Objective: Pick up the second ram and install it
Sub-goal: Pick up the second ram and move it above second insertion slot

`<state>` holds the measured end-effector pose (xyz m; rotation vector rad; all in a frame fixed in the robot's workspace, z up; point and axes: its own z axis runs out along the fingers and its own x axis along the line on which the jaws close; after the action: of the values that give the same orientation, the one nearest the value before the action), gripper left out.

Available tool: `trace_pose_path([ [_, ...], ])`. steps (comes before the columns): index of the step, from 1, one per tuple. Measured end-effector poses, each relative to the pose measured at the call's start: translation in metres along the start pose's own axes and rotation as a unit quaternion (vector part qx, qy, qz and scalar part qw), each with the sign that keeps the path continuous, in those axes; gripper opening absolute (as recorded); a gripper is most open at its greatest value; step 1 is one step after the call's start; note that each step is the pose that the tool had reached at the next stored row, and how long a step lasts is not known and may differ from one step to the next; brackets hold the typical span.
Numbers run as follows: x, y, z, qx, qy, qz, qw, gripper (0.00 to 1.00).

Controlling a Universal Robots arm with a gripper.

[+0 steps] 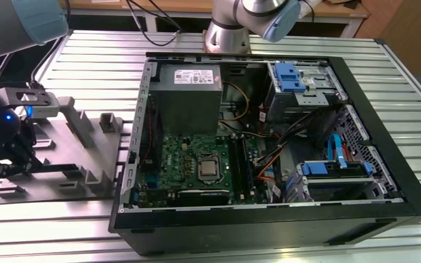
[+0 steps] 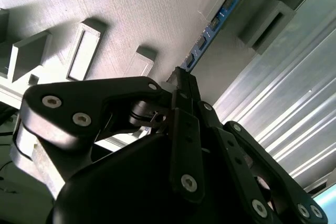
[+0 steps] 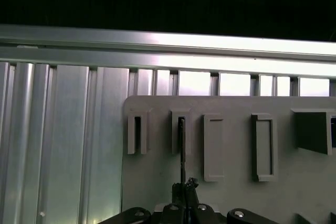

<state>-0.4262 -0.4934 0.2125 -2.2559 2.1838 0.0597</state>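
One end of the memory stick (image 2: 215, 22) vanishes inside the pinched gripper (image 2: 182, 77); in the first wrist view it's a thin dark line, edge-on. The grey tray (image 3: 236, 145) runs off the picture's edge.

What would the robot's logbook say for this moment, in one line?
gripper: shut on second ram | second ram: end in grey tray slot | computer case: open, apart from gripper

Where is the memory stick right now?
The second ram is at the exterior view's left, pinched in the tool over the grey tray, beside the open computer case.
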Motion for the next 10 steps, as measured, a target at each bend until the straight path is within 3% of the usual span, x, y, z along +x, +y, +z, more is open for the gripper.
trace_pose_path([
  [5, 0.0, 0.0, -0.0001, 0.0002, -0.0001, 0.006, 1.0, 0.12],
  [10, -0.0001, 0.0001, -0.0044, 0.0003, -0.0028, 0.009, 1.0, 0.12],
])
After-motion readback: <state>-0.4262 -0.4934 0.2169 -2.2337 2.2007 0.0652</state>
